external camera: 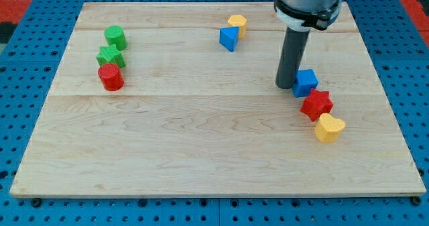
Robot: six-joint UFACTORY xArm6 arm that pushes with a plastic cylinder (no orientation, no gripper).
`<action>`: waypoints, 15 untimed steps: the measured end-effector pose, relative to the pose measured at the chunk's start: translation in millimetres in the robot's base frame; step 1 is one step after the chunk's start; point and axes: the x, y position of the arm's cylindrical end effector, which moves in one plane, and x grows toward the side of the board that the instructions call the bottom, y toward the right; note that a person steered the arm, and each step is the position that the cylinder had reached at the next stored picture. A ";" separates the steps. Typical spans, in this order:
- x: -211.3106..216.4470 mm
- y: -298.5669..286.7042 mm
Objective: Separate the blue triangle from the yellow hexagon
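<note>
Camera view: my tip (285,86) bare, grasps nothing, touching blue cube (305,82) near right edge. Blue triangle (228,38) touching yellow hexagon (236,22) at top edge; approach between them, push triangle toward bottom.

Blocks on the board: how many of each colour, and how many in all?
Green: 2, cylinder and star
Red: 2, cylinder and star
Blue: 2, triangle and cube
Yellow: 2, hexagon and heart
Total: 8
</note>
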 end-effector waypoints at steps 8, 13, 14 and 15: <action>-140.6 -135.3; -83.7 -36.4; -84.1 -46.8; -89.4 -73.9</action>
